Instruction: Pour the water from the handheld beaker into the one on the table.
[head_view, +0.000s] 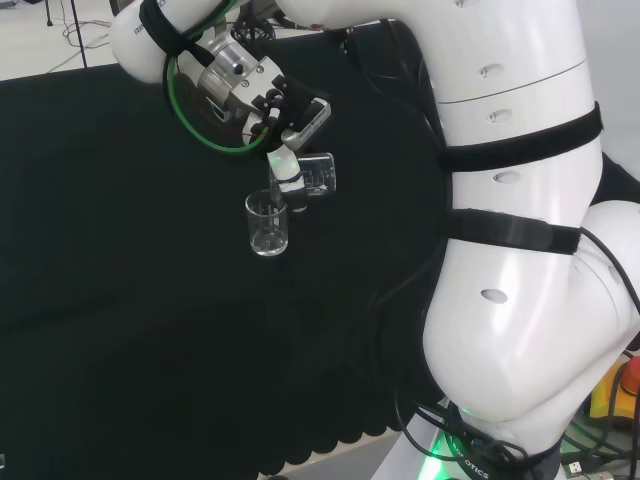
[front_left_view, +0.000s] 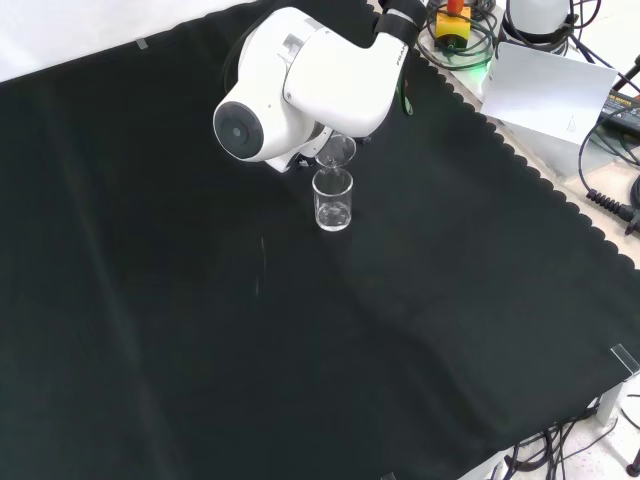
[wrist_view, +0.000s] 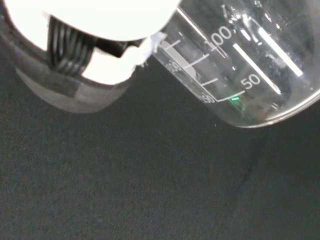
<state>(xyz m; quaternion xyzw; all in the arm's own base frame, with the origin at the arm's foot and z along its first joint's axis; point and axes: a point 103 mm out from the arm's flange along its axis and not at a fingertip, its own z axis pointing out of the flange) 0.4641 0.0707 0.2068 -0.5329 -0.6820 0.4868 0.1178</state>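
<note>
Fingers of your hand (head_view: 290, 150) curl round the handheld beaker (head_view: 318, 172), tipped well over on its side in the head view. Its mouth sits just above the rim of the upright beaker on the cloth (head_view: 267, 224), left of the white arm (head_view: 510, 200).

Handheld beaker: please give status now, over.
Hand shut on handheld beaker, tipped. Its mouth over table beaker. Nothing in the way.
</note>
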